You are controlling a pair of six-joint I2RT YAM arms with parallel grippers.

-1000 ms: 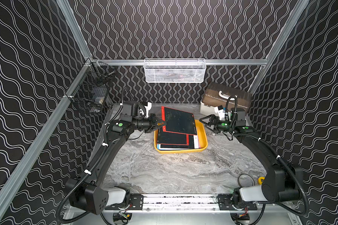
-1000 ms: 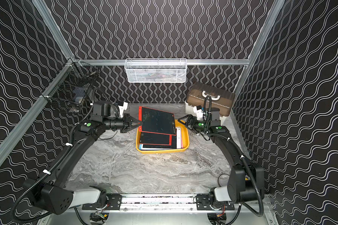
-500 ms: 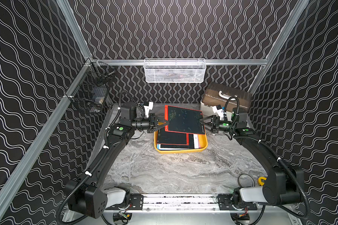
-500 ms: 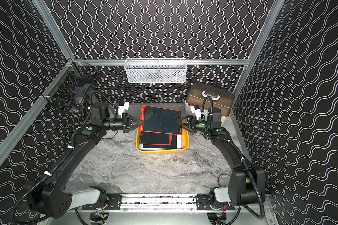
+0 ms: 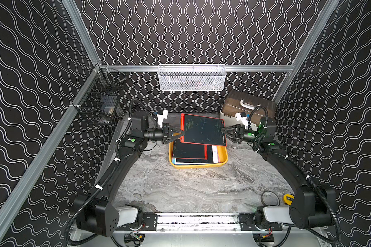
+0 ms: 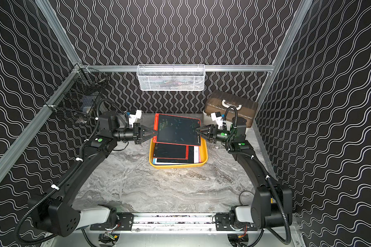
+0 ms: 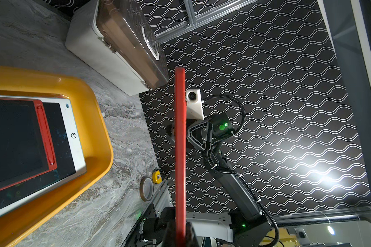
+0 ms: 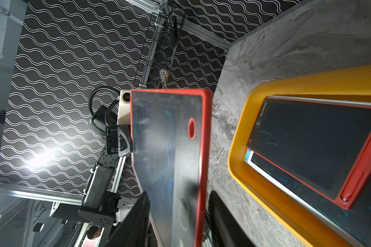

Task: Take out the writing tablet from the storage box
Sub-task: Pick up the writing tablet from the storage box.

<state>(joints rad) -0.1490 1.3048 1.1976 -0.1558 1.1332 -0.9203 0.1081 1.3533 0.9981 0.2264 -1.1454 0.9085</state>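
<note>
Just above the shallow yellow plastic storage box [image 5: 198,166], a large red-framed writing tablet with a dark screen [image 5: 202,130] is held in the air, clear of the rim. The left gripper [image 5: 182,134] is clamped on one edge. The right gripper [image 5: 222,129] straddles the opposite edge, a jaw on either face — whether they press on it I cannot tell. Inside the box lie a smaller red-framed tablet [image 5: 189,150] and a white-framed one [image 5: 214,154] beneath it.

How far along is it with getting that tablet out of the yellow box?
Done: one red tablet is lifted above the yellow box. In hand: the left gripper pinches one edge; the right gripper straddles the other, grip unclear. Left: setting it down outside the box.
</note>
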